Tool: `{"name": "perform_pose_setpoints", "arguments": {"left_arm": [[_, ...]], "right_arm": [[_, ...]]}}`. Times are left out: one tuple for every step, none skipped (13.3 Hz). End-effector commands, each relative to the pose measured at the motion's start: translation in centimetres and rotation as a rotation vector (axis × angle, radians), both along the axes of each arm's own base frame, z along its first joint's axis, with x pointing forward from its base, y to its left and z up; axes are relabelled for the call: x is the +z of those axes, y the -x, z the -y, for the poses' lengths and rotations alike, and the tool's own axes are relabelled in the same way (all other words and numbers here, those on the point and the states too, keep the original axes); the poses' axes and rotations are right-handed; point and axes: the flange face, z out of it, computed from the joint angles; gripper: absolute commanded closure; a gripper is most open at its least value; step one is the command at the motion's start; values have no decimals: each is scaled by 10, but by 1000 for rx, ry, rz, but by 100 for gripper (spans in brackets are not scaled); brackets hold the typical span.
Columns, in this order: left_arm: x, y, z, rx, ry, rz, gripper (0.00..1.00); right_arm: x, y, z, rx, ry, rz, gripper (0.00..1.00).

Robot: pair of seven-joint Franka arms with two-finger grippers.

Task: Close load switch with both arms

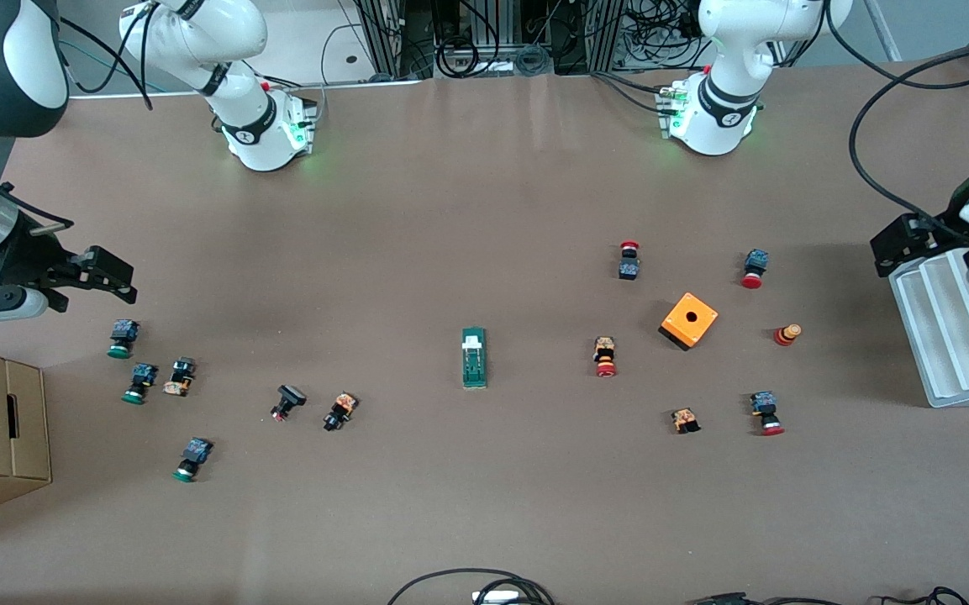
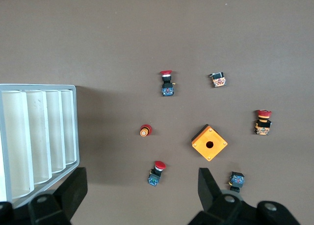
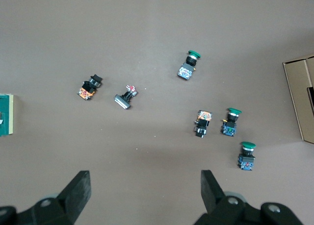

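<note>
The load switch (image 1: 474, 358) lies mid-table, well apart from both claws: the right gripper (image 1: 114, 277) and left gripper (image 1: 900, 244) hover wide open at opposite table ends.

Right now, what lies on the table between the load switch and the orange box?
In the front view, one red-capped push button lies between the load switch and the orange box; otherwise that stretch of table is bare.

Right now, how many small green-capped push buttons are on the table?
3 green-capped push buttons, all toward the right arm's end: one farthest from the front camera, one just nearer, one nearest. None seems hidden.
</note>
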Motion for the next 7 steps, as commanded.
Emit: {"name": "perform_pose_setpoints", "arguments": {"left_arm": [[12,13,21,-39,-22,4,0],[19,15,26,-44,-4,17,0],[29,17,24,-43,14,35,0],[25,19,21,-42,48,4,0],[15,16,19,-41,54,-29,0],[-4,9,25,-39,45,-64,0],[-19,0,30,-45,44,-87,0]], "right_arm": [[1,4,2,26,23,27,0],[3,3,3,30,23,30,0],[2,2,2,32,23,28,0],[3,3,2,32,23,27,0],[3,3,2,32,23,25,0],[3,3,2,32,22,25,0],[3,3,2,32,22,25,0]]}}
